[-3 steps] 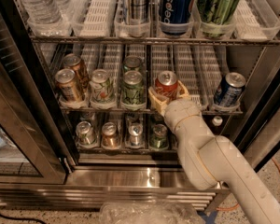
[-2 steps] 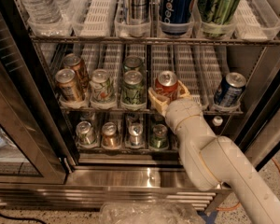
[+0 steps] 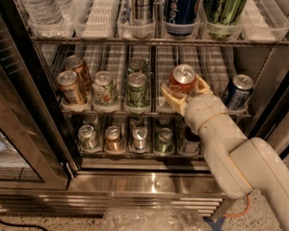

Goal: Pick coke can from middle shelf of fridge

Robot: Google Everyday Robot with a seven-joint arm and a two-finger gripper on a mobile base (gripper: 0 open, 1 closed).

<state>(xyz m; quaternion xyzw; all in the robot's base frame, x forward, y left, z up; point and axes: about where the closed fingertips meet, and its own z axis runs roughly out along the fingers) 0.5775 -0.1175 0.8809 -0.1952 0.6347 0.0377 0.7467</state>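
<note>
The coke can [image 3: 183, 77], red with a silver top, is in the right-middle lane of the middle shelf [image 3: 111, 110] of the fridge [image 3: 149, 184]. My gripper [image 3: 184, 91] reaches in from the lower right on a cream-coloured arm. Its tan fingers [image 3: 171, 98] sit on either side of the can and are shut on it. The can is tilted slightly and raised a little off its lane tray.
On the same shelf stand copper cans [image 3: 70, 86], a white-green can [image 3: 103, 88], green cans [image 3: 136, 88] and a blue can [image 3: 237, 91]. Tall cans such as the Pepsi [image 3: 180, 4] and a water bottle [image 3: 38, 4] stand above. The glass door [image 3: 19, 129] hangs open at left.
The coke can and my gripper have shifted together to the right and slightly up. The other cans have not moved.
</note>
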